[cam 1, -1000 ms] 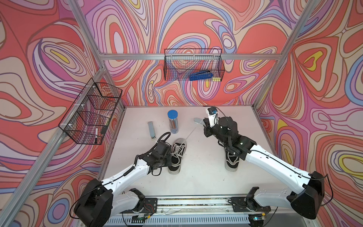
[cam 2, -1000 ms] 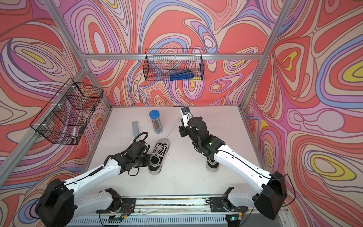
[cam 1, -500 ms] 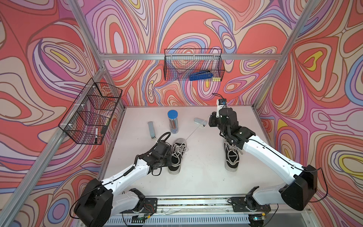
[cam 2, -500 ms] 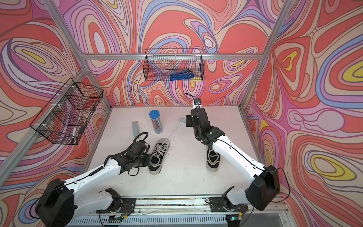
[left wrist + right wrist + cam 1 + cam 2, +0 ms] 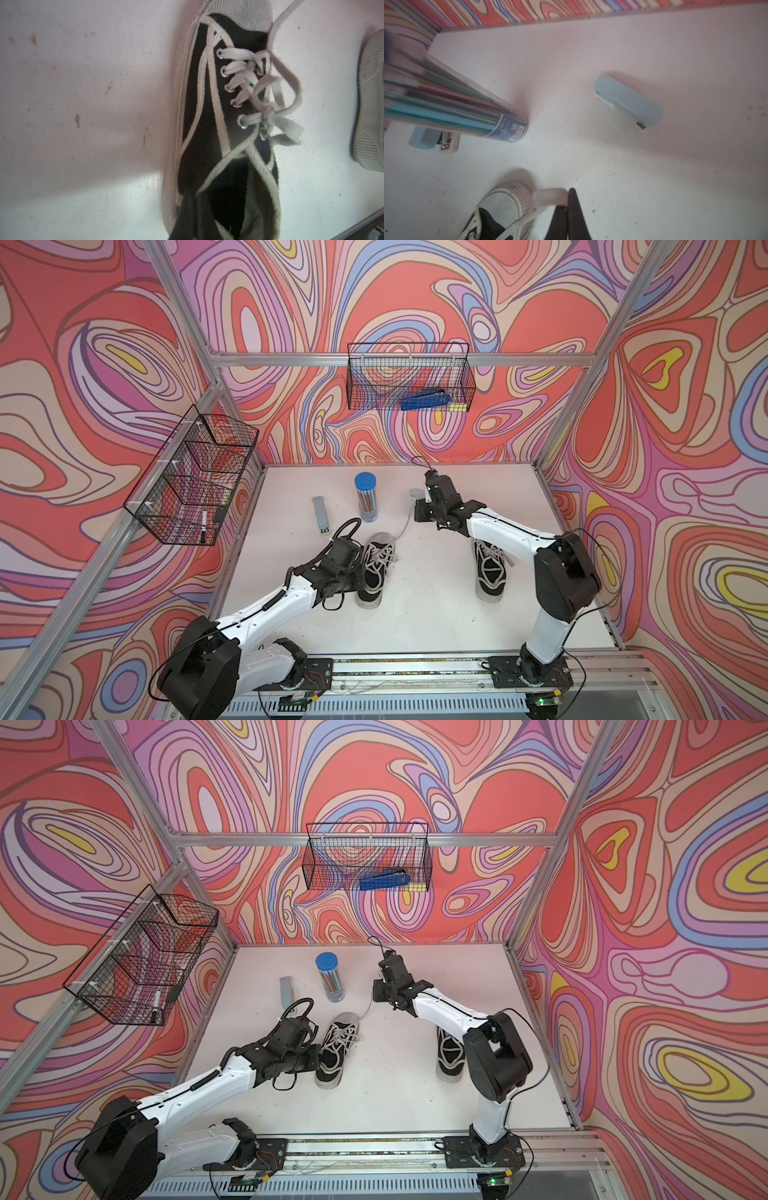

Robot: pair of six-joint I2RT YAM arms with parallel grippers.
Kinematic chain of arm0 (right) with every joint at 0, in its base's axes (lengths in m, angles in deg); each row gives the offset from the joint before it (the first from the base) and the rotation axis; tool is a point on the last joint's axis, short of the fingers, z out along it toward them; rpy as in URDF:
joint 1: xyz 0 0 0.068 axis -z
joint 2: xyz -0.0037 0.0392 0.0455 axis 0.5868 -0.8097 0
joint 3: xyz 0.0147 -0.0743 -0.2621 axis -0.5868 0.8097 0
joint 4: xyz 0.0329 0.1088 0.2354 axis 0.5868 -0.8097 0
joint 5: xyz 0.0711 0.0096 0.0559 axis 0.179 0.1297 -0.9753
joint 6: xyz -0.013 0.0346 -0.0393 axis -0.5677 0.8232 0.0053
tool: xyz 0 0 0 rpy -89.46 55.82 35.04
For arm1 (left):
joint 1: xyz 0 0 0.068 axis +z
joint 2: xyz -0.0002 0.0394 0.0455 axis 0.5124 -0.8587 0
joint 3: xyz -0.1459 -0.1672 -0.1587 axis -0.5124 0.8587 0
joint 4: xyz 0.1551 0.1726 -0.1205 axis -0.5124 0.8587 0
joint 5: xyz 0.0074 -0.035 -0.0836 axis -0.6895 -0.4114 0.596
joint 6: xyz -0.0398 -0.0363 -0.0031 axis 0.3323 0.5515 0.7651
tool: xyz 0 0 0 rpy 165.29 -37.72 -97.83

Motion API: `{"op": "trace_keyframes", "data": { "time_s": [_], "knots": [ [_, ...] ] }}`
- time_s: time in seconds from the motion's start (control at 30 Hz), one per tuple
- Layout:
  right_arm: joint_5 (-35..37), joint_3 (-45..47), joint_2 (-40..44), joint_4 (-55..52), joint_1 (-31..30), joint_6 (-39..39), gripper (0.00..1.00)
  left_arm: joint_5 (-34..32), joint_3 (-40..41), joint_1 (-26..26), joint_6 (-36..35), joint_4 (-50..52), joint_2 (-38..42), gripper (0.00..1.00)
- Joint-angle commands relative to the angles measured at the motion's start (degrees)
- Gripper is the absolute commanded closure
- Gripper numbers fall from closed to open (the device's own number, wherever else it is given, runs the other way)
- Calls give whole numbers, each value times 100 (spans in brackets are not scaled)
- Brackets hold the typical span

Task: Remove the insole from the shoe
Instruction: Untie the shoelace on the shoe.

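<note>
A black canvas shoe [image 5: 376, 572] [image 5: 334, 1052] with white laces stands mid-table, toe toward the back. My left gripper [image 5: 359, 574] [image 5: 193, 224] is shut on the shoe's [image 5: 207, 124] side wall at the heel opening. Pale lining shows inside the opening; the insole cannot be told apart from it. My right gripper [image 5: 417, 516] [image 5: 569, 193] is shut on the end of a loose lace [image 5: 405, 526] [image 5: 527, 218], low over the table just beyond the toe.
A second black shoe [image 5: 490, 572] stands under my right forearm. A pen tube with a blue lid [image 5: 365, 497], a grey stapler [image 5: 321, 514] and a small pale-blue stapler [image 5: 627, 101] lie at the back. Wire baskets hang on the back wall [image 5: 409, 381] and left wall [image 5: 195, 477].
My right arm has drawn its elbow in toward the middle and brought the gripper down and nearer the shoe's toe, still holding the lace. The left arm and shoe have not moved.
</note>
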Motion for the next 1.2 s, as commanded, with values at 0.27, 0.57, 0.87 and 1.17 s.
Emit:
{"op": "trace_keyframes", "data": {
  "time_s": [0.27,0.57,0.87,1.17],
  "knots": [
    [-242,578,354,-334,15,30,40,133,79,10,379,-202,143,100],
    [-252,1605,2406,-819,-762,-791,47,145,96,10,396,-280,221,100],
    [-1161,1521,1435,290,-1691,-748,57,61,85,9,364,-293,183,100],
    [-1374,1345,772,429,-1719,-831,57,83,-22,10,294,-253,78,100]
  ]
}}
